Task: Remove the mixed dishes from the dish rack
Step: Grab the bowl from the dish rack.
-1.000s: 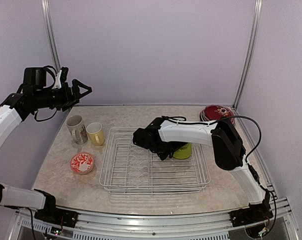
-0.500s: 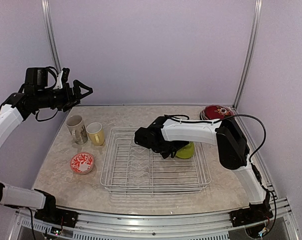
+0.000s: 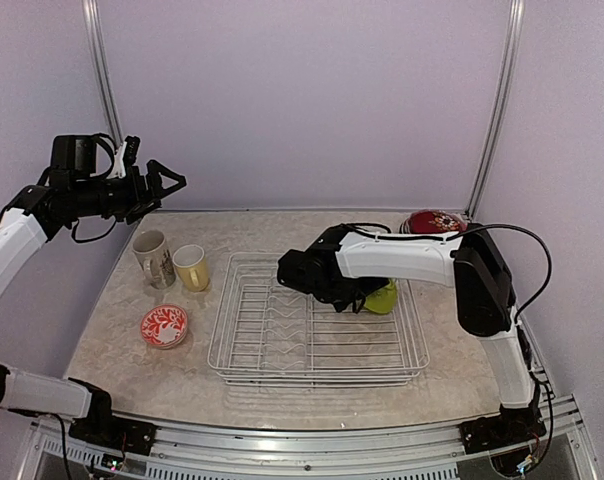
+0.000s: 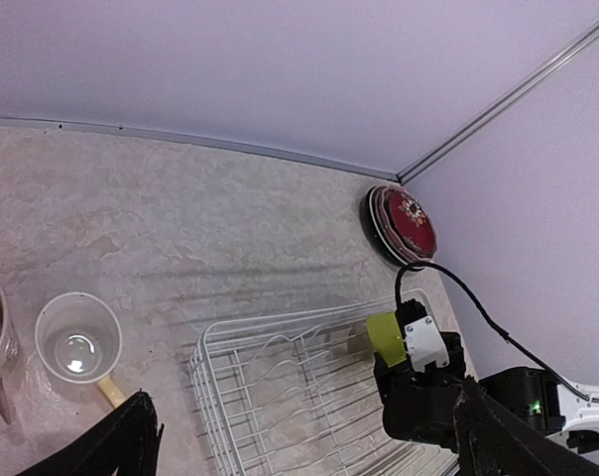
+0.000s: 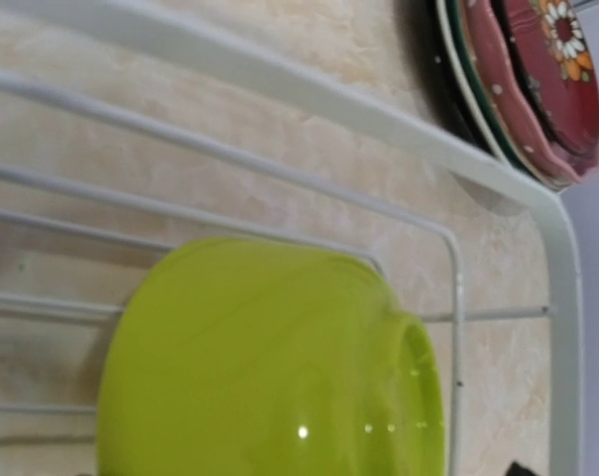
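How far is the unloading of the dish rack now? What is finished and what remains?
Mostly done. The stacked plates, cream mug, yellow mug and small white-and-red bowl are outside the dish rack. In hand: the right tool is at the lime-green bowl, the only dish in the rack; a grip is not visible. The left tool hangs open, high up. Left: that bowl.
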{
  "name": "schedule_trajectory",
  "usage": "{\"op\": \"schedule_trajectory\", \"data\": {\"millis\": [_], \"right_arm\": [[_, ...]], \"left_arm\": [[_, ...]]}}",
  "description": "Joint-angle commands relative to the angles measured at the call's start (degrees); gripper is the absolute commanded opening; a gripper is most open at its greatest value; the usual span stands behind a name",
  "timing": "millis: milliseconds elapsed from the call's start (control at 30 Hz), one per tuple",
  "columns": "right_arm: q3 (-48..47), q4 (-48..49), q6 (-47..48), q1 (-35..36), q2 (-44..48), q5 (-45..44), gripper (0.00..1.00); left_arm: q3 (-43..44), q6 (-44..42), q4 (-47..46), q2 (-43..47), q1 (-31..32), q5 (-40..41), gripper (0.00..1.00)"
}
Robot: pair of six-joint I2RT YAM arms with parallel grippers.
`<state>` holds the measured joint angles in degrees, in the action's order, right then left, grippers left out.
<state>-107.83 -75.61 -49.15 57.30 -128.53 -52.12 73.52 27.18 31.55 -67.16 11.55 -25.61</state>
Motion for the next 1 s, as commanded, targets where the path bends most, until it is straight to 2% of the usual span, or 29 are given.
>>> {"op": "schedule_trajectory", "data": {"millis": [0,167,367,633,767,900,967], "right_arm": [[1.3,-4.1,-1.5,-0.3,3.8,-2.7,0.86],[2.0,-3.9,-1.4,-0.3,5.1,-2.9,0.82],[2.9,-3.8,-2.0,-0.4,5.4,-2.6,0.65],[4.4,-3.3,-2.3,-0.5,6.2,-3.0,0.62],[5.2,-2.2,-1.1,-0.6,6.7,-3.7,0.50],[7.3,3.1,4.8,-0.6,7.0,-4.7,0.39],[7.6,4.9,7.6,-0.7,6.7,-4.8,0.38]], "left_arm": [[-0.3,0.6,-0.1,-0.4,-0.4,-1.0,0.99],[-0.3,0.7,-0.1,-0.6,-0.4,-1.3,0.99],[-0.3,0.7,-0.1,-0.6,-0.4,-1.4,0.99],[-0.2,0.9,0.0,-0.7,-0.4,-1.8,0.99],[-0.2,0.9,0.0,-0.8,-0.5,-1.9,0.99],[-0.2,1.0,0.0,-0.9,-0.4,-2.0,0.99],[-0.2,1.0,0.0,-0.9,-0.4,-2.2,0.99]]}}
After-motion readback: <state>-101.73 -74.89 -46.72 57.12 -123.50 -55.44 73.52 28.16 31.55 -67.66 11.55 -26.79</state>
